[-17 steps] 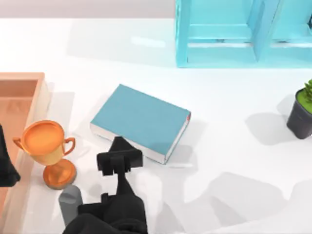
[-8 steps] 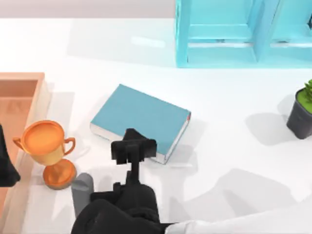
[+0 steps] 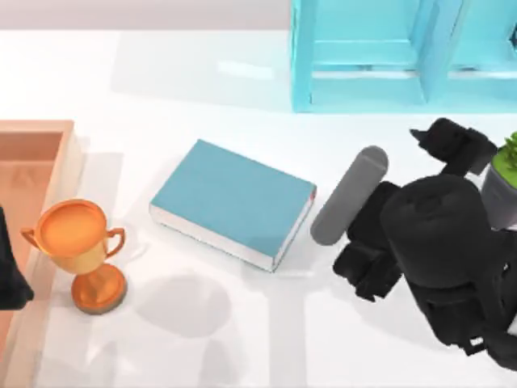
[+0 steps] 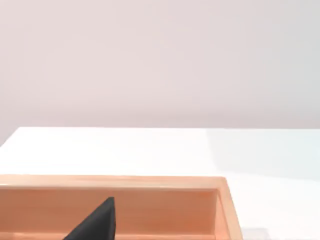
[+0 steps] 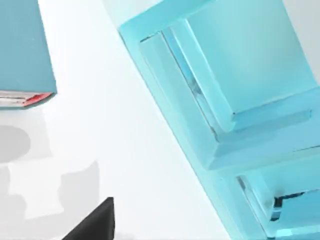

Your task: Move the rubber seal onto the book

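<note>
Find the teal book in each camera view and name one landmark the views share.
Top view: the book lies flat, left of centre.
Right wrist view: its corner, white pages and red mark, across from the shelf unit.
Left wrist view: the camera faces the wooden tray instead.
Shared landmark: the light-blue shelf unit.

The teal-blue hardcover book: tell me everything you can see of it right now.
The teal-blue hardcover book lies flat and closed on the white table, turned at an angle to the table's edges, left of centre in the top view. Its cover is plain and bare, with nothing resting on it. White page edges run along its near side, and a small red mark sits at its right corner; the right wrist view shows that corner too. Nothing touches it but the table.
</note>
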Action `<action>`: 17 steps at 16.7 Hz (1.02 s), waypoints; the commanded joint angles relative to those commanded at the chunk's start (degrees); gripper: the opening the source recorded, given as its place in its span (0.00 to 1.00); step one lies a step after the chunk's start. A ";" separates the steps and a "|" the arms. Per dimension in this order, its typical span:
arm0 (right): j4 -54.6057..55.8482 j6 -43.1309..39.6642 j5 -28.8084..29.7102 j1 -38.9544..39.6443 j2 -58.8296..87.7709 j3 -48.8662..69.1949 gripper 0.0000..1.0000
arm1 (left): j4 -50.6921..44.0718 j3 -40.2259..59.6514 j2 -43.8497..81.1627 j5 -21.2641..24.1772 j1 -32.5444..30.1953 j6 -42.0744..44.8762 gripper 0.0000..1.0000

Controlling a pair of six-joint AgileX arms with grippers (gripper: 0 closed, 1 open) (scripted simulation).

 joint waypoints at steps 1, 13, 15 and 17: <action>-1.00 2.25 -3.22 -3.89 -7.00 -3.14 1.00 | 0.00 0.00 0.00 0.00 0.00 0.00 1.00; -7.72 32.93 -39.74 -48.78 -72.17 -34.15 1.00 | 0.00 0.00 0.00 0.00 0.00 0.00 1.00; -7.81 35.58 -42.34 -51.65 -75.27 -35.97 1.00 | 0.00 0.00 0.00 0.00 0.00 0.00 1.00; -7.81 36.22 -42.96 -52.31 -75.98 -36.39 1.00 | 0.00 0.00 0.00 0.00 0.00 0.00 1.00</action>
